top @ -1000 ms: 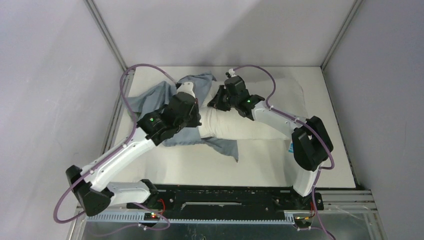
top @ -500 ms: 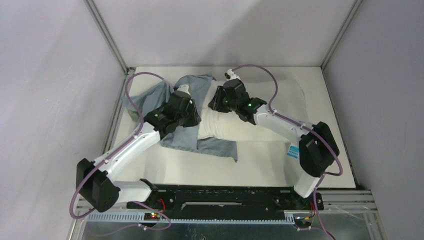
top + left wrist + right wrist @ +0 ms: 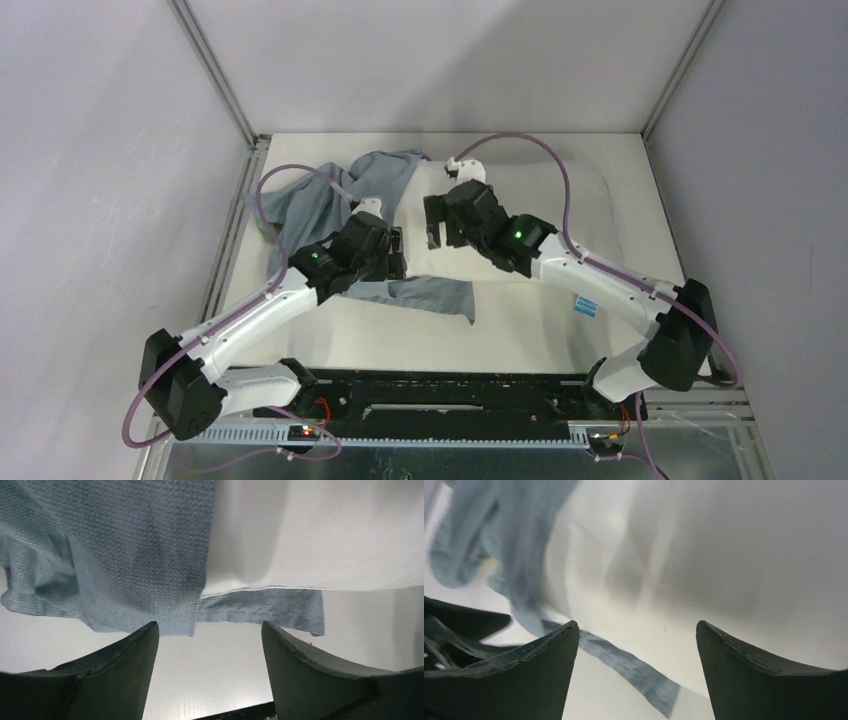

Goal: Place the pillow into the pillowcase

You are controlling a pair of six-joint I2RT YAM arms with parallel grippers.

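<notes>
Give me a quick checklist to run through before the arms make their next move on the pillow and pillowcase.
1. Left tool open and empty: ok.
2. Right tool open and empty: ok.
3. Pillow fully inside pillowcase: not ok, only one end is covered.
4. Pillowcase hem in the left wrist view for a regrasp: ok, it lies just ahead of that tool.
5. Pillow corners seated in the closed end: cannot tell, hidden by cloth.
</notes>
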